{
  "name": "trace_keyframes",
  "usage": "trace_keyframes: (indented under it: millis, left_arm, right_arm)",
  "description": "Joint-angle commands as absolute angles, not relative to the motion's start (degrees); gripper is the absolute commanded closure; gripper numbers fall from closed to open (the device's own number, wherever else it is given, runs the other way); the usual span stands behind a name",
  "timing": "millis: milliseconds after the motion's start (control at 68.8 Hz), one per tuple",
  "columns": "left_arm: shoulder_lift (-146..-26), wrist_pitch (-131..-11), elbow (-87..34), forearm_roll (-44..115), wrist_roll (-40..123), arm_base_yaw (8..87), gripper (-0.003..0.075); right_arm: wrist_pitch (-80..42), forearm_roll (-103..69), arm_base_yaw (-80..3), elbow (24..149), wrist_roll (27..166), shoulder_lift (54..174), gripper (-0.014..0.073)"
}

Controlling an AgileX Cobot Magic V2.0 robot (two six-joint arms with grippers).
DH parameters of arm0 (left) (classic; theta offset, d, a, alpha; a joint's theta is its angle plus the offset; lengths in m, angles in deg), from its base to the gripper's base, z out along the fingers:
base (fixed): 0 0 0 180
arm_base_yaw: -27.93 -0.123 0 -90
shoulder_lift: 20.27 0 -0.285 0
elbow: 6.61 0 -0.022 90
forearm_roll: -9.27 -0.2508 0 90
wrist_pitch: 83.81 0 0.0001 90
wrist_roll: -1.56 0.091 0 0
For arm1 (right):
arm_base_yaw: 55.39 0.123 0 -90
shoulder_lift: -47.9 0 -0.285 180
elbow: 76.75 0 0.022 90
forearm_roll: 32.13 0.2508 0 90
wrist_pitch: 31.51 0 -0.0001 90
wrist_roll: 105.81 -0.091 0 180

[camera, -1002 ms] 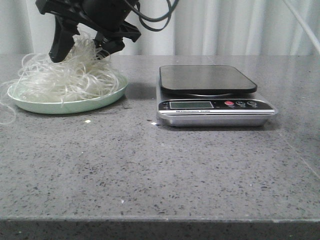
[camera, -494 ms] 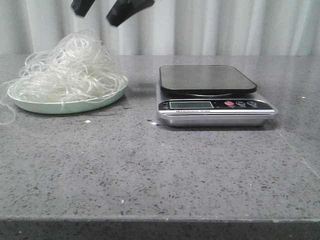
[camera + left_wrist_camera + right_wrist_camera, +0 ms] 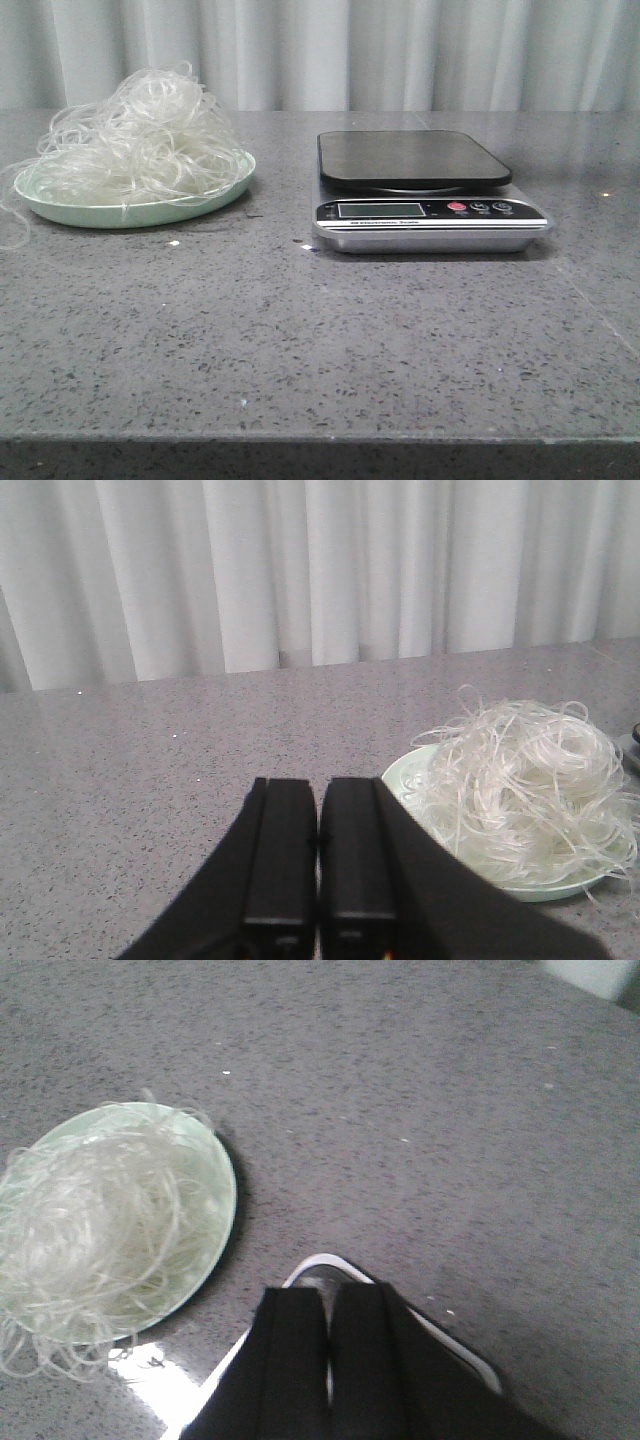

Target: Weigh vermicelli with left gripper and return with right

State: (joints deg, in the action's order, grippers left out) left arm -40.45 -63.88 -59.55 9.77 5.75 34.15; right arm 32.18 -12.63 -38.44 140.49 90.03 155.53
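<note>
The vermicelli [image 3: 140, 135] is a fluffy whitish tangle heaped on the pale green plate [image 3: 130, 212] at the table's left. It shows too in the left wrist view as vermicelli [image 3: 530, 780] on the plate [image 3: 410, 775], and in the right wrist view as vermicelli [image 3: 90, 1240] on the plate [image 3: 222, 1175]. The silver kitchen scale [image 3: 425, 190] with its dark platform stands bare to the right. No arm appears in the front view. My left gripper [image 3: 318, 785] is shut and holds nothing, away from the plate. My right gripper [image 3: 328, 1295] is shut and holds nothing, above the scale's corner [image 3: 330, 1265].
A few loose strands hang over the plate's left rim [image 3: 15, 215]. Small crumbs [image 3: 174, 242] lie on the grey speckled table in front of the plate. Pale curtains close off the back.
The black gripper that stood in the vermicelli a second ago has risen out of the front view, leaving the noodles on the plate. The heap sits slightly fluffier.
</note>
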Motion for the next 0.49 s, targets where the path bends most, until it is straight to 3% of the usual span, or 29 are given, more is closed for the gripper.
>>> trace_keyframes:
  millis: [0, 479]
  left_arm:
    - [-41.05, -68.74, -58.19, 9.87, 5.14, 34.02, 0.0583]
    - [-41.05, -68.74, -58.19, 9.87, 5.14, 34.02, 0.0583]
  right_arm:
    - [28.5, -13.28, -41.44, 138.17, 90.02, 148.78, 0.044]
    - [2.38, -14.61, -53.31, 95.35, 90.02, 123.04, 0.044]
